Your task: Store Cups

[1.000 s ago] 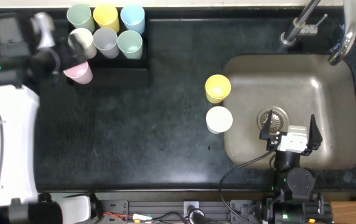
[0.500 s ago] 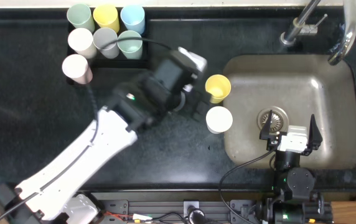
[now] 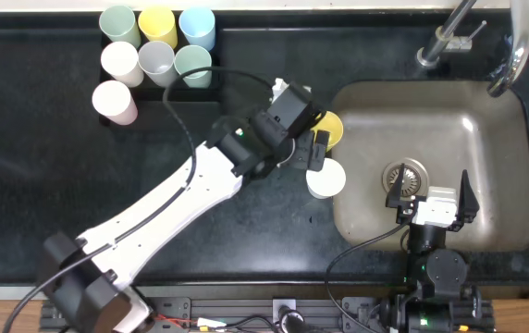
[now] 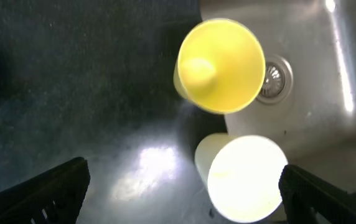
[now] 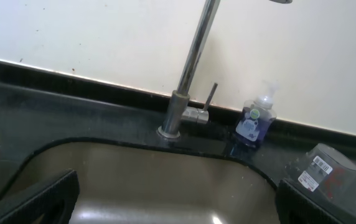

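The yellow cup [image 3: 329, 129] stands upright on the worktop [image 3: 43, 166], mouth up and long axis vertical. It is right at the left rim of the sink [image 3: 486, 111], about midway between the worktop's far and near edges. A white cup [image 3: 326, 178] stands just beside it on the near side; glare hides whether its mouth or base faces up. The left tool [image 3: 313, 153] hangs over the pair, fingers spread wide, and its arm covers part of the yellow cup. The right tool [image 3: 431, 199] sits over the sink basin, likewise spread open. At the far left corner a rack [image 3: 204, 102] holds seven cups [image 3: 156, 57], with a pink cup [image 3: 115, 102] in its near-left place.
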Controlling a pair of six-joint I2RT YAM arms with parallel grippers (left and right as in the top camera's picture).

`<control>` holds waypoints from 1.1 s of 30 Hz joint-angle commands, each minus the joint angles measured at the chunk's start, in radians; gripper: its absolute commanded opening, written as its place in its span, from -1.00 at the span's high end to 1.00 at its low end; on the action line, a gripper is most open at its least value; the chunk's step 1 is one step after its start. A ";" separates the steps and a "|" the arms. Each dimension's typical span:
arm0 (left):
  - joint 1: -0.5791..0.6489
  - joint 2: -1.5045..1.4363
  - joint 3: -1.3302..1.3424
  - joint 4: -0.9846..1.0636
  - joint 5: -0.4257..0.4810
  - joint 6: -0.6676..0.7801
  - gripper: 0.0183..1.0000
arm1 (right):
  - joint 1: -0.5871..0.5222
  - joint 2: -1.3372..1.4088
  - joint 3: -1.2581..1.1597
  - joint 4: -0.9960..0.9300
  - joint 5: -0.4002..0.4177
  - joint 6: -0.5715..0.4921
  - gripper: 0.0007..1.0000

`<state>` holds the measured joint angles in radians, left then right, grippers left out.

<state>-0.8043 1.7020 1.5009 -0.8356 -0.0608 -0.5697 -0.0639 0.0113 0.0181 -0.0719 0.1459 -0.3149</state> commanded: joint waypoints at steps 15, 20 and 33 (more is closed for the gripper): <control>0.026 0.186 0.203 0.024 -0.020 -0.275 -1.00 | -0.001 -0.008 -0.013 0.006 0.000 0.000 -1.00; 0.026 0.219 0.203 0.023 -0.001 -0.277 -1.00 | -0.001 -0.008 -0.013 0.006 0.000 0.000 -1.00; 0.035 0.313 0.203 -0.030 0.015 -0.319 -1.00 | -0.001 -0.008 -0.013 0.006 0.000 0.000 -1.00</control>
<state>-0.7780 1.9919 1.6802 -0.8623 -0.0521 -0.8593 -0.0639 0.0113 0.0181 -0.0715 0.1459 -0.3145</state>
